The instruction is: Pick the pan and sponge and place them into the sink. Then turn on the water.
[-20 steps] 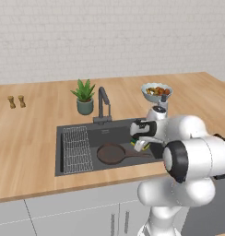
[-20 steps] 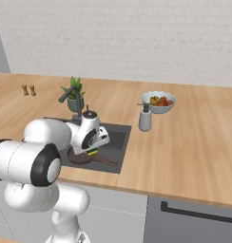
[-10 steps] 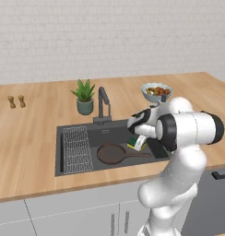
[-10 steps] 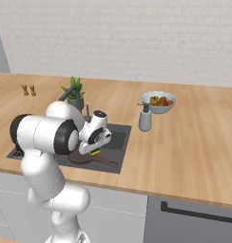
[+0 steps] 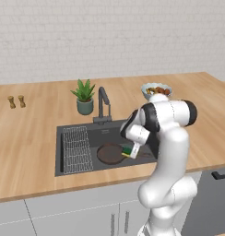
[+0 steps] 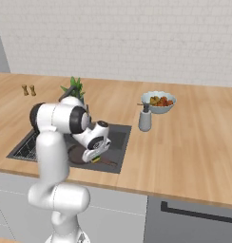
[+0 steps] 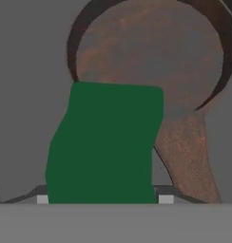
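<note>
One round dark brown frying pan [image 5: 109, 153] lies in the dark grey recessed sink [image 5: 105, 132], its handle pointing right toward the arm. The two-finger gripper [image 5: 131, 152] clasps one yellow-and-green rectangular sponge [image 7: 106, 142] above the pan's right edge.

White rounded arm [image 5: 172, 138], dark joints

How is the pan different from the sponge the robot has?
The pan is round, dark brown and big; the sponge is a small block, green and yellow. The pan lies flat on the bottom of the sink; the sponge is held in the gripper just above the pan's edge. The pan has a long handle; the sponge has none. Both are inside the sink's outline.
</note>
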Tool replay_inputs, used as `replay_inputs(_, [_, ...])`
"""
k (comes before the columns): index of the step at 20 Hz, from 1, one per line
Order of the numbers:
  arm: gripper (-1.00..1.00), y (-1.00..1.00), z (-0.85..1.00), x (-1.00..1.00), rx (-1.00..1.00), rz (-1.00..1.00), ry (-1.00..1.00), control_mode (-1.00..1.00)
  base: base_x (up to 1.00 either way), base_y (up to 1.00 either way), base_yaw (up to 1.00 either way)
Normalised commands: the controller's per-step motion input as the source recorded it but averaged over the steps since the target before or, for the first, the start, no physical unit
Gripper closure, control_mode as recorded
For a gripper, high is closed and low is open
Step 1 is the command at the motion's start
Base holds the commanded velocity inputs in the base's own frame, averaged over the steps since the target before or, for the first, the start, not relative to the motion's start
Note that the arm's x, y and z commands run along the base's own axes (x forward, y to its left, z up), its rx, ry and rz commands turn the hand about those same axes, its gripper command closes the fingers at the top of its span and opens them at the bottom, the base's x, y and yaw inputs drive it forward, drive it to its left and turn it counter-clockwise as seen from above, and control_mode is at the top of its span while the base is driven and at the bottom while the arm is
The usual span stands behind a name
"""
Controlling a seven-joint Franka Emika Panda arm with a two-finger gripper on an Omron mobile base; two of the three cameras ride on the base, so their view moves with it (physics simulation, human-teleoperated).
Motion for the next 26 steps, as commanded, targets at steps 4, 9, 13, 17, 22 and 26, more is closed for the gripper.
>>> replay_inputs(4, [1.0, 0.06, -0.72, 0.32, 0.0, 0.09, 0.01, -1.0, 0.0, 0.0, 0.0])
replay_inputs(9, [1.0, 0.01, -0.62, 0.25, 0.0, 0.08, 0.0, -1.0, 0.0, 0.0, 0.0])
replay_inputs(13, [-1.0, 0.02, -0.16, 0.09, 0.0, 0.06, -0.06, -1.0, 0.0, 0.0, 0.0])
replay_inputs(17, [-1.0, 0.02, 0.41, 0.0, 0.0, 0.01, -0.16, -1.0, 0.0, 0.0, 0.0])
replay_inputs(22, [-1.0, 0.05, 0.5, -0.04, 0.0, 0.0, -0.05, -1.0, 0.0, 0.0, 0.0])
replay_inputs(26, [-1.0, 0.19, 0.6, -0.21, 0.0, 0.0, -0.01, -1.0, 0.0, 0.0, 0.0])
